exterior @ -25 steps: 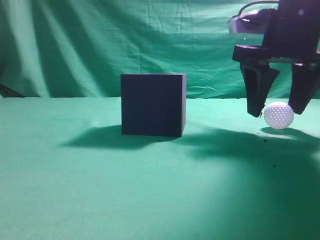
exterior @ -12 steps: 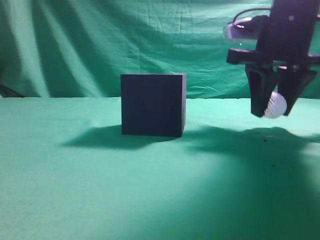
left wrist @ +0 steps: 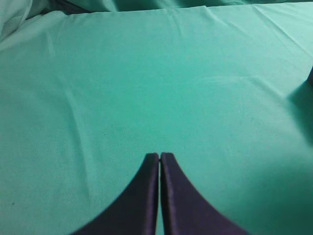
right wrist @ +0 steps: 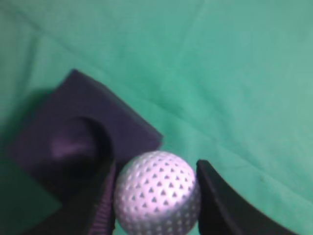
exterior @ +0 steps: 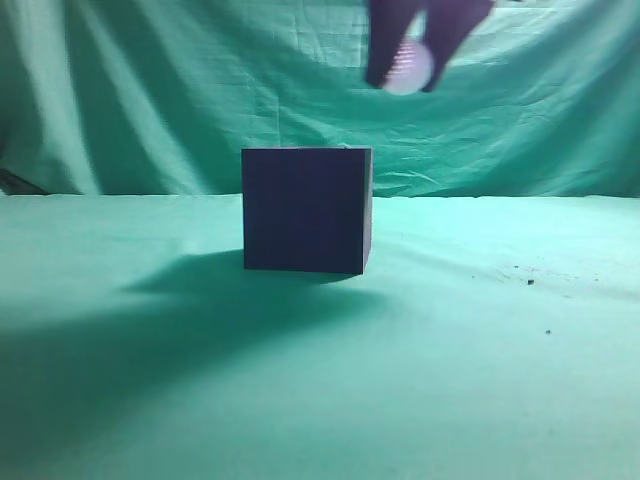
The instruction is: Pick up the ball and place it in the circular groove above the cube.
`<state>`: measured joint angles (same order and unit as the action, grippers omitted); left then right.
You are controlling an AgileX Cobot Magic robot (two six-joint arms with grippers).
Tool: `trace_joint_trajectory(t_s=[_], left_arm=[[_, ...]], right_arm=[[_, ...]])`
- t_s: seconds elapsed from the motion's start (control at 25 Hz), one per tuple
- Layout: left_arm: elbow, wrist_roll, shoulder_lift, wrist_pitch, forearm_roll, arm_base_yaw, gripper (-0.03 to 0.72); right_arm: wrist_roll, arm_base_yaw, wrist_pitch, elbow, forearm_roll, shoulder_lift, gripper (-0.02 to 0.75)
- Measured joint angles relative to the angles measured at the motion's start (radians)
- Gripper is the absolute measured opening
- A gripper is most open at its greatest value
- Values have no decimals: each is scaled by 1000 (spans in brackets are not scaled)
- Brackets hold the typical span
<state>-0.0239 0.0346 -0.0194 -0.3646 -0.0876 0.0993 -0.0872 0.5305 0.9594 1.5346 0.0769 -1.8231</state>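
R gripper (exterior: 408, 68) hangs high near the top edge of the exterior view, blurred, w/ its two dark fingers (exterior: 385, 45) clamped on the ball (exterior: 409, 66). The ball is white and dimpled, pinched between the fingertips and well clear of the table.

Below the R gripper and a bit to its left sits the cube (exterior: 306, 209), dark navy, resting flat on the green cloth (exterior: 480, 380). Gripper and cube are well apart vertically; nothing touches the cube's top.

From the R wrist cam, the ball (right wrist: 157, 192) fills the gap between the two fingers (right wrist: 93, 205), touching both. Beyond the left finger, the cube's top face (right wrist: 83, 142) shows a round groove (right wrist: 78, 144), shadowed and bare. The ball lies off to one side of that groove, not over it.

L gripper (left wrist: 159, 155) hovers over bare green cloth (left wrist: 146, 73), fingertips pressed together w/ only a hairline seam between them, holding nothing. At the far right edge from it, a dark corner and a shadow, too little to identify.
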Motion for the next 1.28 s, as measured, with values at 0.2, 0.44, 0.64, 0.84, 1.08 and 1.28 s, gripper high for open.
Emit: trace_joint_trajectory(t_s=[0.2,0.44,0.64,0.84,1.08,1.28], left_arm=[[0,0,0,0,0,0,0],[0,0,0,0,0,0,0],[0,0,0,0,0,0,0],[0,0,0,0,0,0,0],[0,0,0,0,0,0,0],[0,0,0,0,0,0,0]], right_arm=[[-2,102,-66,0,4,-39,316],[-2,109,-113,0,0,-85,316],[-4,109,-125,0,2,-92,316],[-18,109,-126,0,23,-93,452],[-33,109,-39,62,38,-93,548],[-7,109,166,232,38,-93,377]])
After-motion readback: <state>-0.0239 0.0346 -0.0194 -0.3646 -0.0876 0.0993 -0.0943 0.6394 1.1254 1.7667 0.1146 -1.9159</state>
